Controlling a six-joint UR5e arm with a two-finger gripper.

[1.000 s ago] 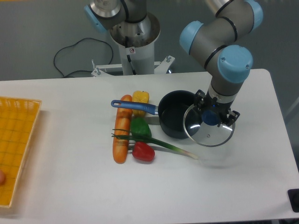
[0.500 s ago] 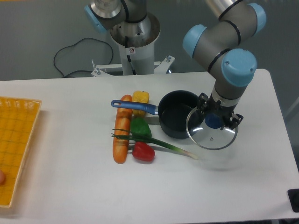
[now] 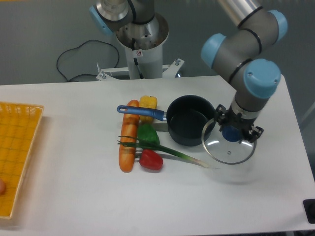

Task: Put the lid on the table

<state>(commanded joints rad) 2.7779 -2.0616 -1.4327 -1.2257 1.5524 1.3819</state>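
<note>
The round glass lid [image 3: 227,148] with a thin metal rim hangs level a little above the white table [image 3: 74,196], to the right of the black saucepan [image 3: 189,119]. Its left rim overlaps the pan's right edge in the picture. My gripper [image 3: 231,132] points straight down and is shut on the lid's blue centre knob [image 3: 230,133]. The lid's shadow falls on the table just below and to the right of it.
The saucepan's blue handle [image 3: 140,113] points left over a carrot [image 3: 128,142] and a yellow pepper [image 3: 148,103]. A green pepper [image 3: 147,133], a red pepper [image 3: 150,160] and a green onion [image 3: 172,152] lie left of the lid. A yellow woven tray [image 3: 17,157] sits at the far left.
My gripper has carried the lid to the right and slightly toward the front, away from the saucepan. The saucepan and vegetables have not moved.
</note>
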